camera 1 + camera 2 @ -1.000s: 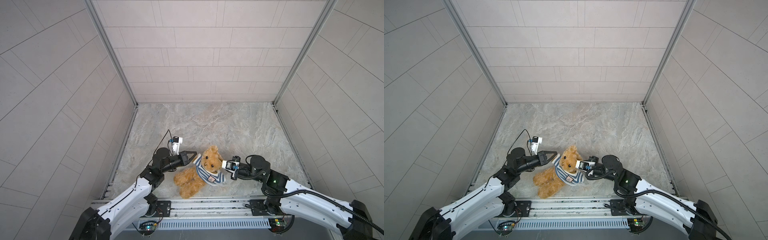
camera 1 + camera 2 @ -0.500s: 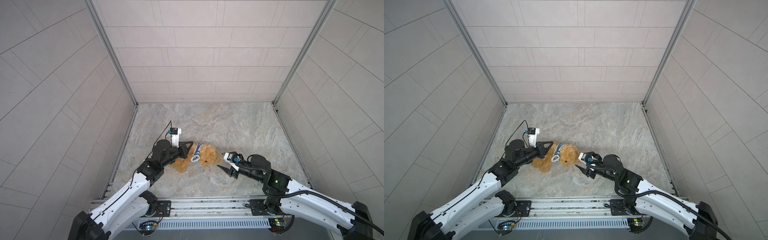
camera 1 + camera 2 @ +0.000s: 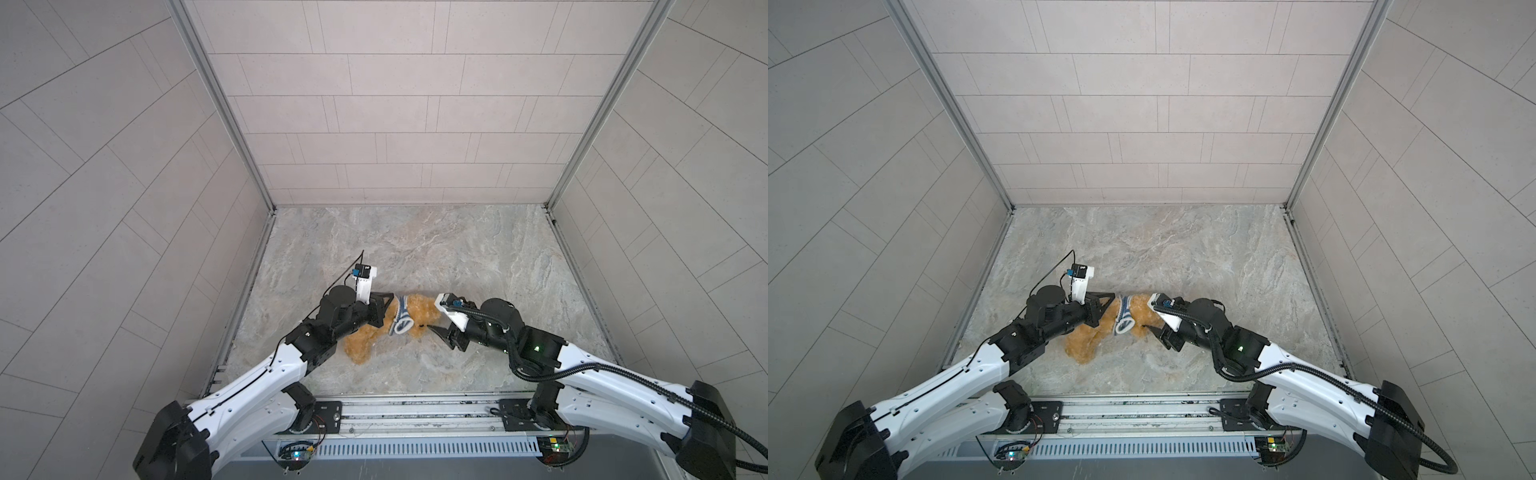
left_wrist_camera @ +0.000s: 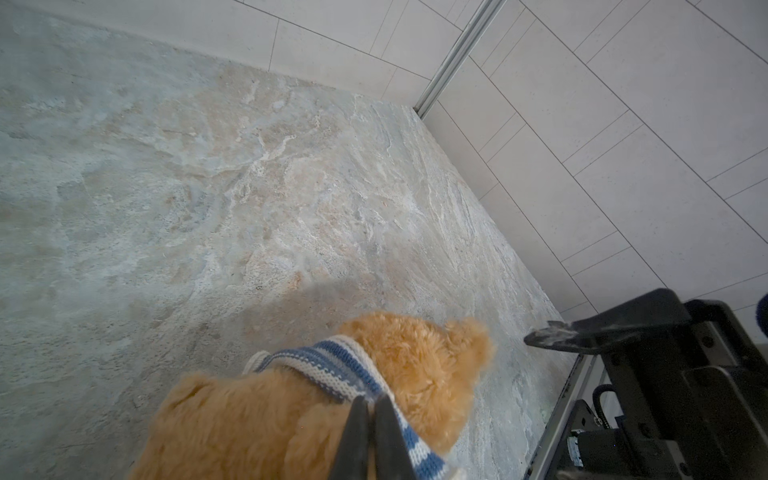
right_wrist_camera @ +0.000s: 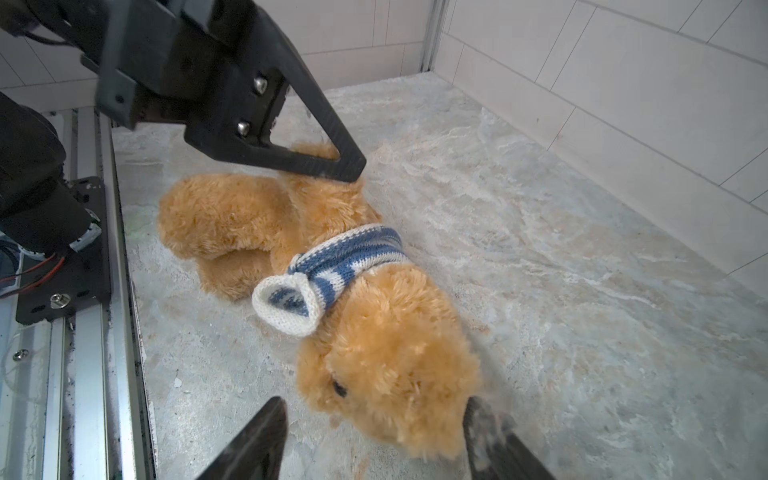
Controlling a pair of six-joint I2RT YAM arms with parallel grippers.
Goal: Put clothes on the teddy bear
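The marbled surface [image 3: 457, 257] carries the teddy bear [image 3: 415, 313], which lies flat in the front half, about midway between the left and right edges and a little back from the front edge. Its long axis runs nearly parallel to the front edge but slightly askew: the head points toward the right edge, and the legs trail toward the front-left corner. The right wrist view shows one black eye, with the face turned down and toward the front edge. A blue-and-white striped shirt [image 5: 353, 253] is bunched into a narrow band around the neck, leaving the body and legs bare, and one empty white-cuffed sleeve [image 5: 286, 307] sticks out on the side nearer the front edge. The right gripper [image 5: 374, 401] sits at the head with its fingers [image 5: 257, 440] spread apart, one on each side of the head and closed on nothing. The left gripper [image 3: 390, 297] reaches in over the bear's back beside the shirt's far end; its fingers [image 4: 357, 432] are pressed together, and I cannot tell whether any knit is caught between them.
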